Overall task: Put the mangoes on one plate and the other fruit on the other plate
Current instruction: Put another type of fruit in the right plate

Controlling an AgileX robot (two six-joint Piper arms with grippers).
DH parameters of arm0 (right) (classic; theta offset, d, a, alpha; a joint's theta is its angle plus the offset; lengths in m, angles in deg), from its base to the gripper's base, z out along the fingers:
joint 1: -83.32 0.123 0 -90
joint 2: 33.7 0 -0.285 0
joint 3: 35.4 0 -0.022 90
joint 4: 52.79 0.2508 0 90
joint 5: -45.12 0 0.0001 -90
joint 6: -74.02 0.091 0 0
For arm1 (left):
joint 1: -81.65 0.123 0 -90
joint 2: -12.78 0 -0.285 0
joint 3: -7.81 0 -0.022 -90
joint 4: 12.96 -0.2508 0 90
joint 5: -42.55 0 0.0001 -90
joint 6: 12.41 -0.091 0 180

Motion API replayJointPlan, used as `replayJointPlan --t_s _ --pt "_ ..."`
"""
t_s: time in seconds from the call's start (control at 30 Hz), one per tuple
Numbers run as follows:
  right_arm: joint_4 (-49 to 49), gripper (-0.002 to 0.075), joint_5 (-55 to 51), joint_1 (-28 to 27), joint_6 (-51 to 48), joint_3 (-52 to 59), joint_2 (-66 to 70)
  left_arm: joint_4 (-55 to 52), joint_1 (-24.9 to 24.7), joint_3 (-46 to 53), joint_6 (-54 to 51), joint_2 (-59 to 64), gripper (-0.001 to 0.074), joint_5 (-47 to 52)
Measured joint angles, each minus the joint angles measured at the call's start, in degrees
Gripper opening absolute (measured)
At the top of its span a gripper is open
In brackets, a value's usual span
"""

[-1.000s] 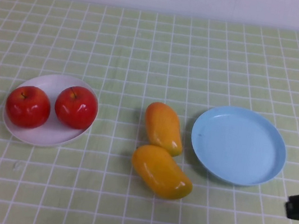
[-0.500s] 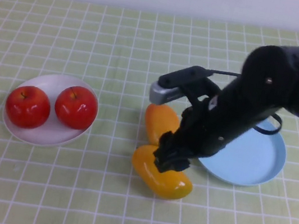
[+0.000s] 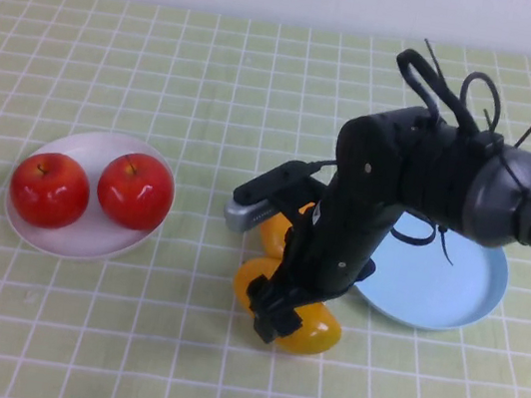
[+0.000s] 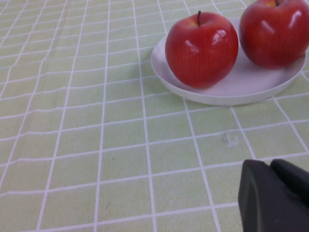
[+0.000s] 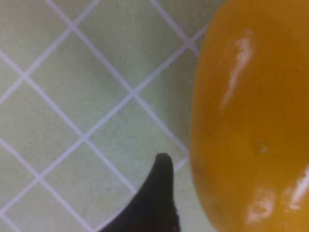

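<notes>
The right tool (image 3: pixel 272 316) sits low over the near mango (image 3: pixel 310 332), just beside the blue plate (image 3: pixel 453 289); one fingertip (image 5: pixel 157 193) shows beside the fruit, the jaws open. Straddle the mango's narrow width before closing. The left tool (image 4: pixel 275 195) hangs near the white plate (image 4: pixel 227 94), shut and empty.

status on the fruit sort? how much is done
Done: both round red apples sit on the white plate. Under way: the right gripper is down at the near yellow-orange mango; open, not holding it yet. Left: both mangoes, the far one included, lie off the bare light blue plate. The left gripper is parked near the apples.
</notes>
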Motion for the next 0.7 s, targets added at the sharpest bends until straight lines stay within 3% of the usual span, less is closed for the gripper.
replayJointPlan --t_s 0.23,0.4,0.7 --pt "-0.7 0.0678 1.3 0.5 0.0 -0.5 4.1 0.0 0.0 0.0 0.0 0.0 0.0004 0.0" --pt "-0.8 0.0542 3.2 0.5 0.0 -0.6 4.7 0.0 0.0 0.0 0.0 0.0 0.0004 0.0" --pt "-1.5 0.0545 1.3 0.6 7.9 -0.6 1.0 0.0 0.0 0.0 0.0 0.0 0.0004 0.0"
